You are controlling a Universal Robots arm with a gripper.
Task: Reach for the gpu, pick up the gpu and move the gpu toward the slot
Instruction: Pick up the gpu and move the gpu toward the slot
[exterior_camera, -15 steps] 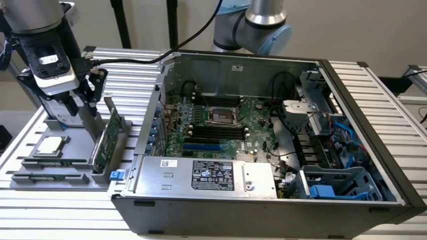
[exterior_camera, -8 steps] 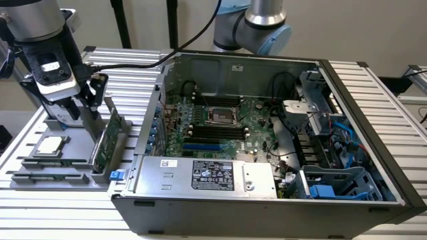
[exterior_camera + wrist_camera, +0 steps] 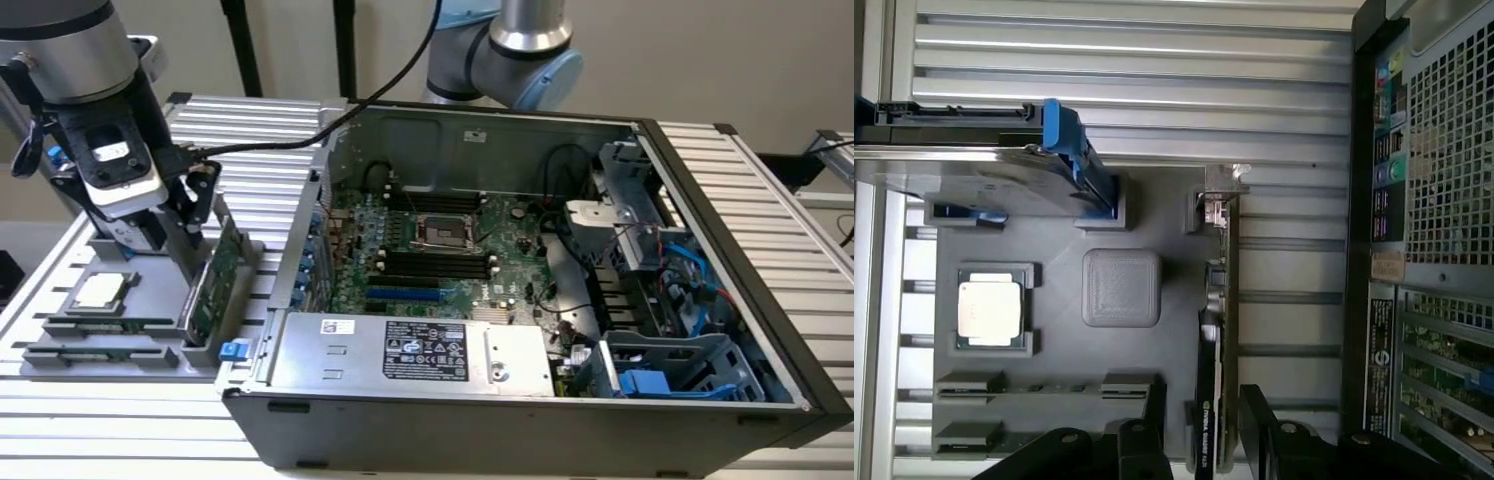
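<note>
The gpu (image 3: 220,270) is a thin green card standing on its edge in the grey parts holder (image 3: 80,330), on the exterior view's left beside the open computer case. In the wrist view the gpu (image 3: 1210,390) appears edge-on, its silvery bracket (image 3: 1220,190) at the end away from the gripper. My gripper (image 3: 184,245) hangs just above the card's middle. It is open, with one dark finger (image 3: 1144,440) on each side of the card's top edge and gaps between them and the card. The blue slot (image 3: 404,295) lies on the motherboard inside the case.
The holder also carries a square silver processor chip (image 3: 989,310) and a hard drive with blue rails (image 3: 1014,170). The open case (image 3: 534,410) stands close on the exterior view's right, its wall (image 3: 1414,250) beside the card. Ribbed aluminium table (image 3: 120,420) runs all around.
</note>
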